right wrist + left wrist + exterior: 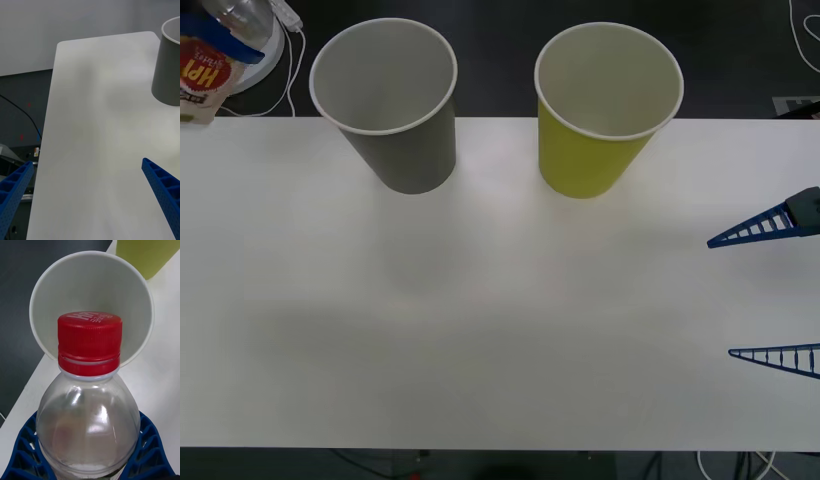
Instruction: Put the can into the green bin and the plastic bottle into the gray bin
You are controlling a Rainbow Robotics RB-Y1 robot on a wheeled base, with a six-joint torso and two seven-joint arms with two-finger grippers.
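Bottle in the left gripper, near the gray bin

The left gripper [90,461] is closed on the bottle [88,420], blue fingers [22,450] pressing both sides of its clear body (red cap toward the gray bin [90,288]). The green bin [605,110] stands just beside the gray one on the table [480,330]. The right gripper [770,295] hangs open at the table's right edge

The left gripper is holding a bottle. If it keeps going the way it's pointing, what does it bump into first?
Probably the gray bin. The left gripper, shut on the plastic bottle, points the red cap at that cup's open mouth, though the gap between them is hard to judge.
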